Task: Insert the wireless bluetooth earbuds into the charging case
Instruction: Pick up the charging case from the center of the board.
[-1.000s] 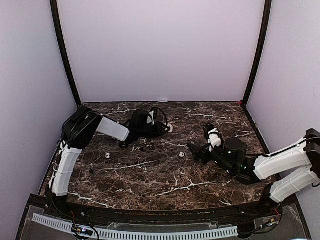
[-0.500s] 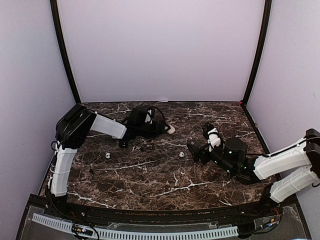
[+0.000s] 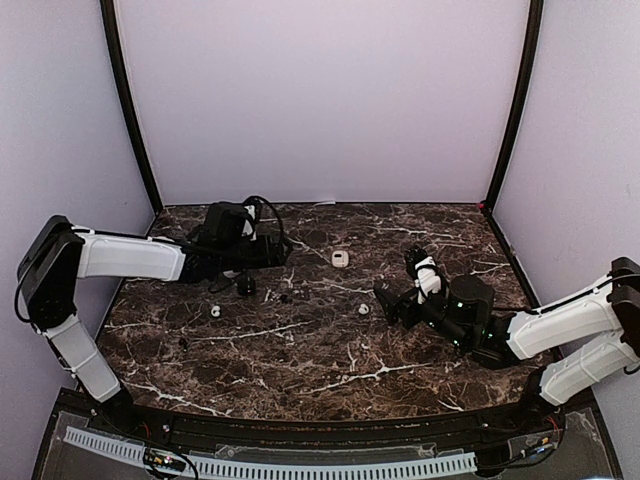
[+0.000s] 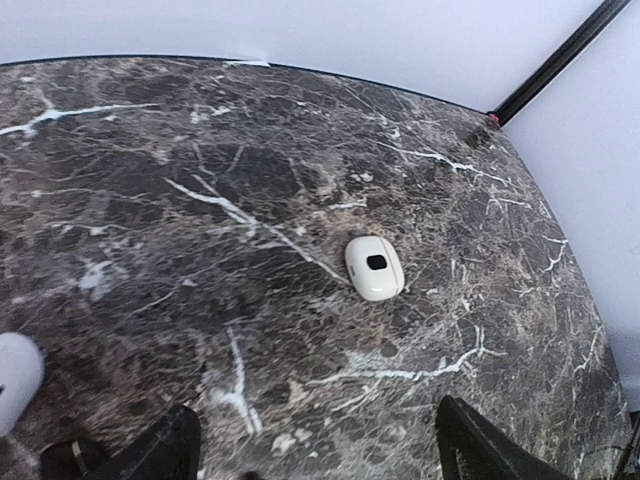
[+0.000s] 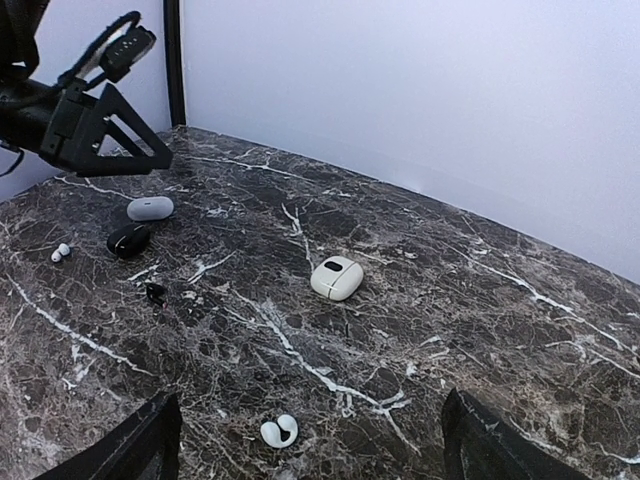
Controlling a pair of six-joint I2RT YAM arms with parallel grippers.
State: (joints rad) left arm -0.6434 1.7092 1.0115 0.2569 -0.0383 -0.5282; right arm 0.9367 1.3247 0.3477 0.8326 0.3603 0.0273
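Left gripper (image 4: 318, 418): jaws wide apart with nothing between them, low over the far left of the marble table (image 3: 300, 365).
Right gripper (image 5: 310, 425): jaws wide too and holding nothing, low over the right middle of the table.
White earbud (image 5: 278, 431): loose on the marble just ahead of the right gripper, roughly in line with the gap between its fingers.
Second white earbud (image 5: 62, 252): loose on the left side, nearer than the left gripper and apart from it.
Small dark piece (image 5: 155, 292): possibly another earbud, but too small to tell; it lies near the black case (image 5: 128, 239).
Grey case (image 5: 150, 208): just beside the black one, close to the left gripper's fingers.
White charging case (image 4: 373, 267): alone at the far centre, right of the left gripper and apart from both arms; its lid looks shut.
Done: nothing, by the look of it, since no earbud sits in any case.
Left: probably everything. A case must be opened, then each earbud picked up and seated.
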